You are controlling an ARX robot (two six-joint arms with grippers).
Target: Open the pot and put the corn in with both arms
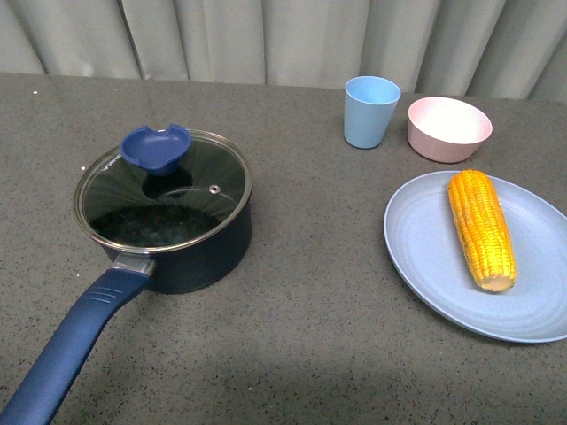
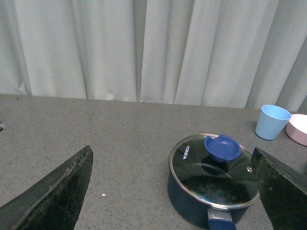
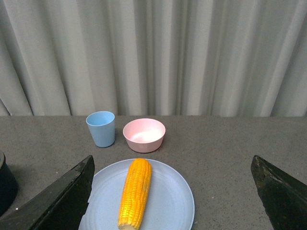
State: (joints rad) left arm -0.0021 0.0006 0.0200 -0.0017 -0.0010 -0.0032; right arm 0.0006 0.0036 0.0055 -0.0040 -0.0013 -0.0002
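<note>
Navy glass-lidded saucepan (image 1: 199, 252) closed; yellow corn cob (image 1: 481, 228) on pale blue plate (image 1: 425, 252). Left gripper (image 2: 171, 149) and right gripper (image 3: 172, 157) gape empty

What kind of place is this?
Probably a staged test table, not a real kitchen: a plain grey curtain closes the back, and the pot and the plate with corn stand on a dark tabletop, no stove visible.

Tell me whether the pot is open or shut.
Shut. The glass lid sits level on the rim of the pot, with its blue knob on top; nothing lifts it.
</note>
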